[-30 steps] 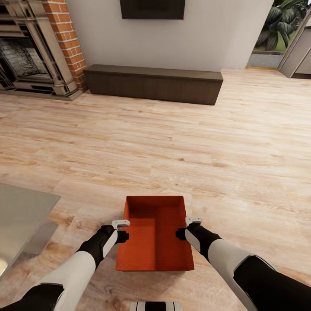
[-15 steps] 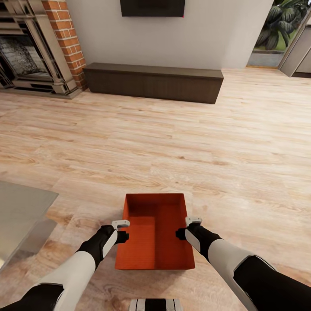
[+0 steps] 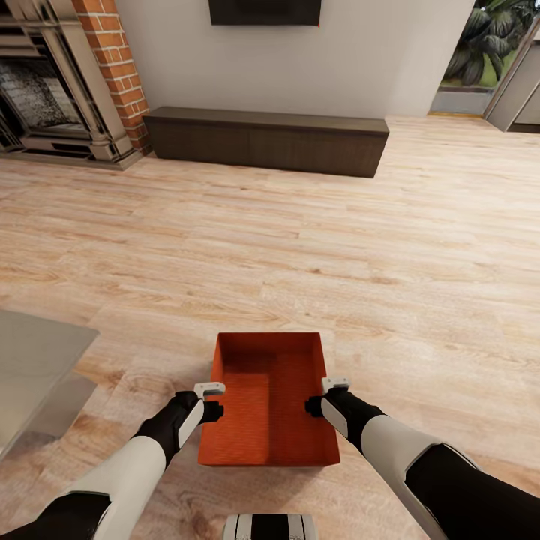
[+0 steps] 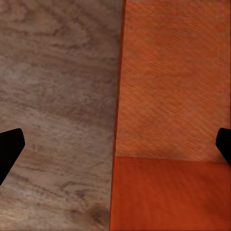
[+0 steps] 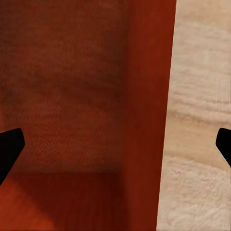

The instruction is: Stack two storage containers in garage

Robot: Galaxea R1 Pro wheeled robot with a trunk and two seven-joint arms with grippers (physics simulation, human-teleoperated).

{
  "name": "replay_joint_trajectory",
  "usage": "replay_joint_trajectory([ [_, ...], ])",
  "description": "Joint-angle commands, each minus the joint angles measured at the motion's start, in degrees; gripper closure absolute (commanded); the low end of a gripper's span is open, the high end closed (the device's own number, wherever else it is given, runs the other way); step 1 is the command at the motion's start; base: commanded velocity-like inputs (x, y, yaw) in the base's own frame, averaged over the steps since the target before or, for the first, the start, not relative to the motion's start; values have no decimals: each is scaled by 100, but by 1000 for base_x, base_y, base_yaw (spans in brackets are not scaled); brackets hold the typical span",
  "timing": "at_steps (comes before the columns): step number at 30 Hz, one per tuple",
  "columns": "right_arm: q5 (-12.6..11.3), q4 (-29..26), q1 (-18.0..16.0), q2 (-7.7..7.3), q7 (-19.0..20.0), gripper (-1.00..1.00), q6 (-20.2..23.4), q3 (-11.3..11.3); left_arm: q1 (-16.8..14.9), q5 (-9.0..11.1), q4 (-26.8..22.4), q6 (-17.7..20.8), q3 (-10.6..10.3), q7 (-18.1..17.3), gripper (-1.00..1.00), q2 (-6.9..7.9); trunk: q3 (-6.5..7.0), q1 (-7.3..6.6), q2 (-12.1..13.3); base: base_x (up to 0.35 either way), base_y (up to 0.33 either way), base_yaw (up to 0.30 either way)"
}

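Both tools open astride container walls

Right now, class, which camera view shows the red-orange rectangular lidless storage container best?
The head view: the red-orange rectangular lidless storage container appears whole there, over the wood-plank floor. The left wrist view and the right wrist view each give a close-up of one wall and part of the inside.

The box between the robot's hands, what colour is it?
Red-orange all over, plain with no marks; the storage container shows best in the head view.
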Motion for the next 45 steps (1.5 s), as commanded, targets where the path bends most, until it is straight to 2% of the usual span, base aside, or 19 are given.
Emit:
replay_joint_trajectory([
  [1, -52, -12, -2, -2, -35, -100, 30, 49, 0, 61, -10, 26, -12, 43, -100, 1, -22, 22, -43, 0, 0, 0],
  [8, -52, -12, -2, -2, -35, -100, 30, 49, 1, 61, -9, 28, -11, 48, -100, 2, -148, 175, -324, 0, 0, 0],
  [13, -52, -12, -2, -2, -35, -100, 30, 49, 0, 61, -15, 7, -11, 50, -100, 2, -148, 175, -324, 0, 0, 0],
  [29, -52, -12, -2, -2, -35, -100, 30, 49, 1, 61, -9, 20, -10, 44, -100, 2, -435, 527, -966, 0, 0, 0],
  [45, -52, -12, -2, -2, -35, -100, 30, 49, 0, 61, -9, 1, -11, 51, -100, 3, -435, 527, -966, 0, 0, 0],
])
